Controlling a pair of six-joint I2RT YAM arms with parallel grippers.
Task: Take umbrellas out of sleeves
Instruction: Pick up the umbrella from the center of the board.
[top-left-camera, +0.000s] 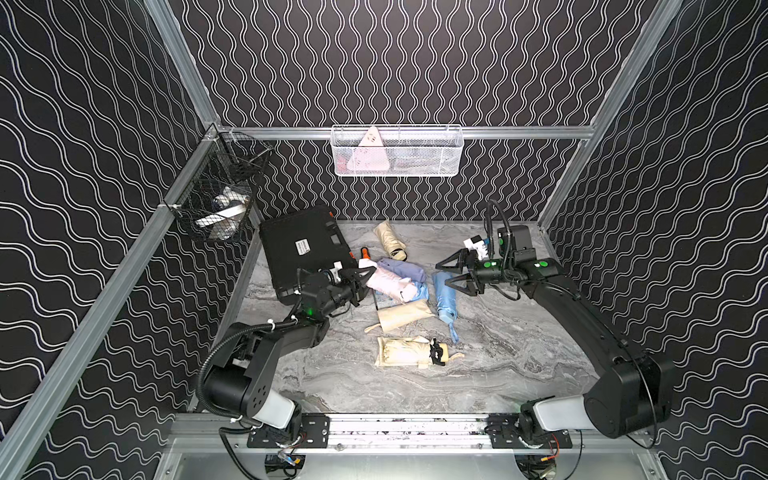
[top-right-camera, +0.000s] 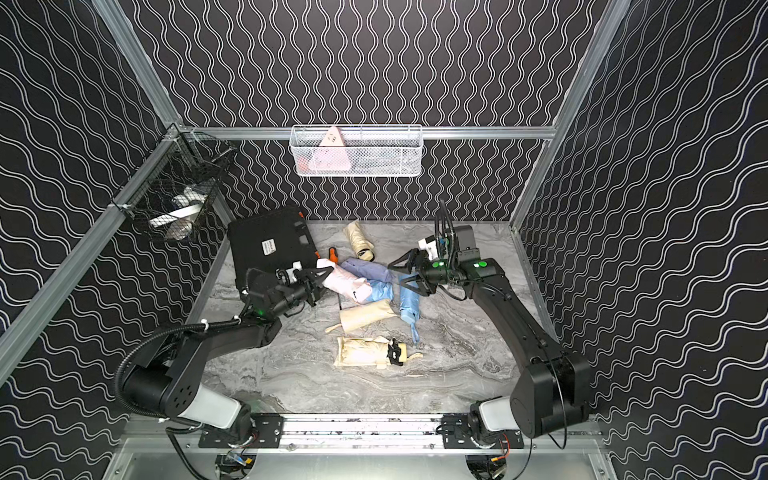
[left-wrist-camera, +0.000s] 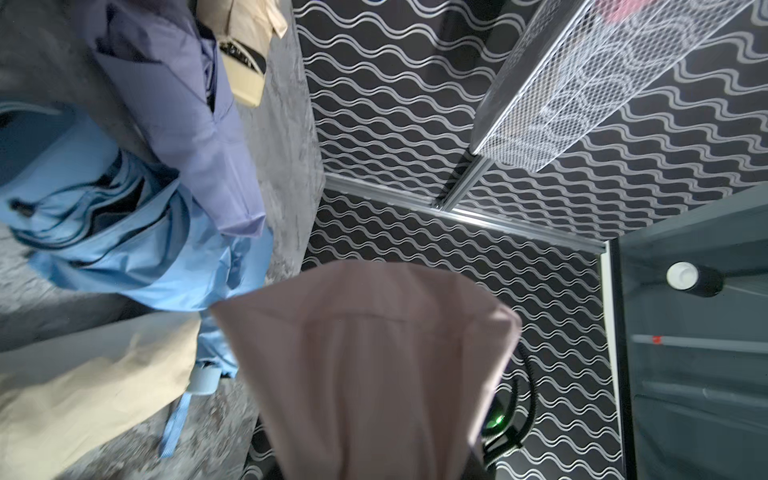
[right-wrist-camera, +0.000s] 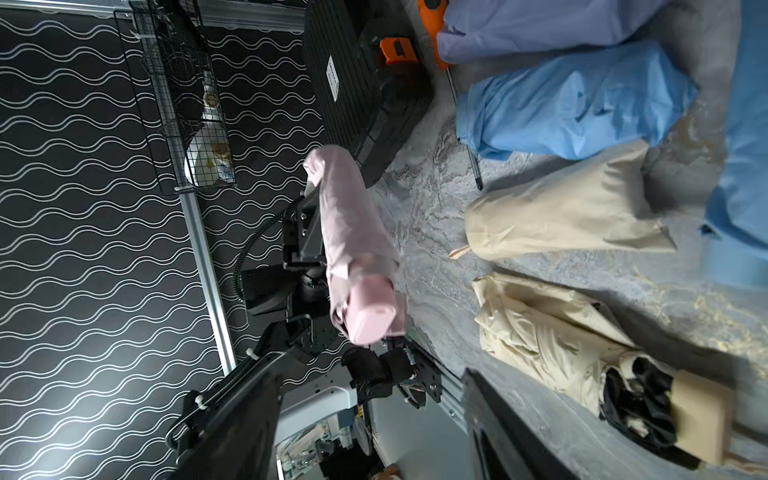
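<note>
Fingers of the left gripper pinched tight on one end of the pink sleeve, held up at a slant over the table, pink umbrella inside, handle poking out the far end. Fingers of the right gripper spread wide, gripping nothing, poised well above the light blue umbrella lying flat. Bare cream umbrella, crinkled, down by the front edge; black hard case behind the left arm.

Both top views evenly lit from above, slightly soft, faint shadows on the table, left wrist view dimmer, pink sleeve close and out of focus, right wrist view with blue umbrella blurred, pale glare on the wall.
</note>
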